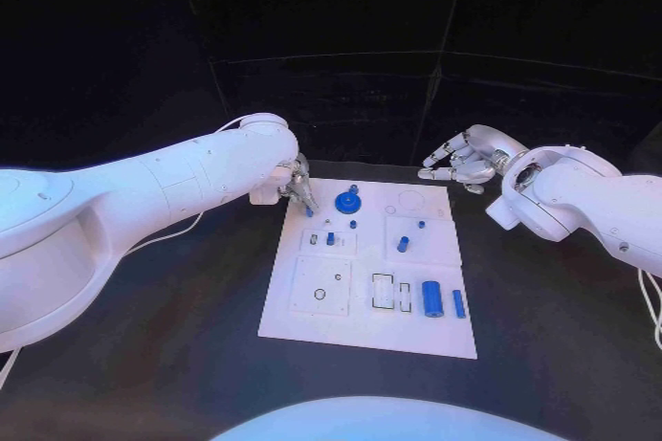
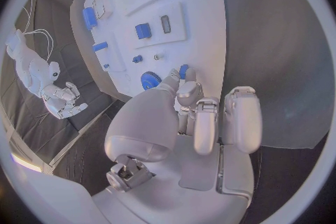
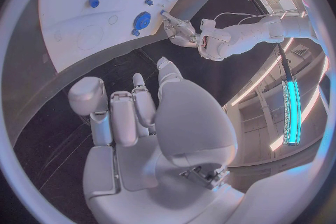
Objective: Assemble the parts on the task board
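I am reading the job as barely begun. My left hand (image 1: 296, 190) is sitting at the white board's (image 1: 362, 331) far left corner, just closing its fingers on a small blue part (image 2: 183, 71) beside the blue gear (image 1: 348, 203). My right hand (image 1: 467, 160) is hovering off the far right corner, fingers loosely curled, holding nothing. The cylinder (image 1: 431, 298) and bar (image 1: 458, 303) are lying loose; several slots are waiting.

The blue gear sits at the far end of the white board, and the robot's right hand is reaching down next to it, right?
Not quite: it is the left hand beside the blue gear at the far end of the task board, as the head view shows. The right hand hangs off the board.
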Motion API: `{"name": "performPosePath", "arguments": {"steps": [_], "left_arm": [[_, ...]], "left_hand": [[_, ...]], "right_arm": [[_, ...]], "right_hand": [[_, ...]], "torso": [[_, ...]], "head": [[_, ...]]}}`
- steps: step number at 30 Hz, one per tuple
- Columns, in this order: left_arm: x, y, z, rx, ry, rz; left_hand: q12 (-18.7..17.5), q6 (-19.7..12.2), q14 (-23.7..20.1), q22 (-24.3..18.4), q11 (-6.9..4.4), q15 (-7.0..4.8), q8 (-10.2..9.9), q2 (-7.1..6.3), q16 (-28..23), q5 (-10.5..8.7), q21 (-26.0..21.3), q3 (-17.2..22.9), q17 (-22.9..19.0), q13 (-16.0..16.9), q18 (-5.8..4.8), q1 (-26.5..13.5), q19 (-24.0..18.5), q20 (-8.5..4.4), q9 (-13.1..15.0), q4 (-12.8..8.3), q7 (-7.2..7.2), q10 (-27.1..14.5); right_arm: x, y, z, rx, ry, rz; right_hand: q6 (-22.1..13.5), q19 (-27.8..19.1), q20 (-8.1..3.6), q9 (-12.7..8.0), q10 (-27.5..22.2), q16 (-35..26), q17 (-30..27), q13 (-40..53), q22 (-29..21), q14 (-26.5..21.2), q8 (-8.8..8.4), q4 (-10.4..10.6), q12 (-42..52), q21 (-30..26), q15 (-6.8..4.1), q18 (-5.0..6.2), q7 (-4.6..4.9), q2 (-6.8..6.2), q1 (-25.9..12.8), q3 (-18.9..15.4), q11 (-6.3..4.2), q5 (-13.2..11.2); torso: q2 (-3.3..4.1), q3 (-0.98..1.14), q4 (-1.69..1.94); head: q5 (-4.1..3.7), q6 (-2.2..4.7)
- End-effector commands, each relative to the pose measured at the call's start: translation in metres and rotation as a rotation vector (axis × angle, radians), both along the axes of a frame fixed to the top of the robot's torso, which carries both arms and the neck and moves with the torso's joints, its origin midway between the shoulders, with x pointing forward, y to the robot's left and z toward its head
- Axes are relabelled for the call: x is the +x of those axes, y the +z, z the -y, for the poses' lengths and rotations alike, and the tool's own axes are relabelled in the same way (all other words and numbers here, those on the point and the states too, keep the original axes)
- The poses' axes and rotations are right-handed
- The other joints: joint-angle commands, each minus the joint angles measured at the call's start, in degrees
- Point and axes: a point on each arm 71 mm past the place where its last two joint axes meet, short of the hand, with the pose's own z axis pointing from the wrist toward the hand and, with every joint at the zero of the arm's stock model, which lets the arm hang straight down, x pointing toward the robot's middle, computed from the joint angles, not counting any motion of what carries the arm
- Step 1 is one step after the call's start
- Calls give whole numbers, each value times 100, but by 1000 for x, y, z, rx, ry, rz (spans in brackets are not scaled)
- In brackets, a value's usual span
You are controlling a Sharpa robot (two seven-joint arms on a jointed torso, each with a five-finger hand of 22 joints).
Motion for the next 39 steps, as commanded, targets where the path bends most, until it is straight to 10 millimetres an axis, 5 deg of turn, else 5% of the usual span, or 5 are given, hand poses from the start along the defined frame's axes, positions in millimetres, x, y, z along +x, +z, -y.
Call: {"name": "performPosePath", "arguments": {"steps": [1,9,15,25,39], "left_arm": [[1,1,3,-38,-6,9],[-1,3,0,-81,15,30],[-8,8,-8,-142,47,57],[-30,18,-23,-240,83,130],[-60,11,-27,-289,48,187]], "left_hand": [[-49,-29,606,340,-40,-48,10,109,18,12,11,224,1509,-26,9,229,176,-45,16,-145,-27,-20],[-184,-49,606,348,5,-3,64,-46,18,12,5,921,1509,-163,7,30,176,-12,63,-443,18,-12],[-191,-28,606,351,9,8,163,-303,18,19,-7,1724,1509,-201,11,-415,181,9,112,-651,22,83],[-90,-10,606,354,-6,-9,343,-644,18,144,-24,2690,1509,-145,14,-908,192,-4,204,-834,11,221],[-36,0,606,367,-25,-22,442,-782,18,195,-22,3038,1509,-109,11,-1054,201,-16,254,-871,-8,282]], "right_arm": [[0,1,-1,-3,7,2],[0,1,0,-5,8,-2],[-1,1,2,-7,5,-4],[0,1,3,-10,3,-7],[1,0,6,-12,-3,-8]], "right_hand": [[-54,-43,11,-9,-47,-21,-7,47,-6,250,19,7,-32,-33,-25,87,-2,57,8,-28,3,33],[-56,-40,11,-9,-44,-17,-1,52,-1,251,21,9,-27,-31,-25,86,-2,65,14,-29,3,41],[-56,-43,12,-9,-46,-23,-8,49,-9,250,22,10,-29,-36,-25,88,-2,69,17,-31,3,46],[-55,-43,12,-9,-47,-24,-9,49,-10,250,23,10,-30,-37,-25,88,-2,69,17,-32,3,48],[-54,-42,12,-8,-48,-25,-10,47,-10,249,25,12,-32,-37,-25,87,-2,70,18,-35,3,53]], "torso": [[1,0,0],[0,4,4],[-13,-1,41],[-13,-6,38],[-14,-8,40]], "head": [[28,-4],[24,-4],[5,-16],[4,-31],[41,-64]]}}
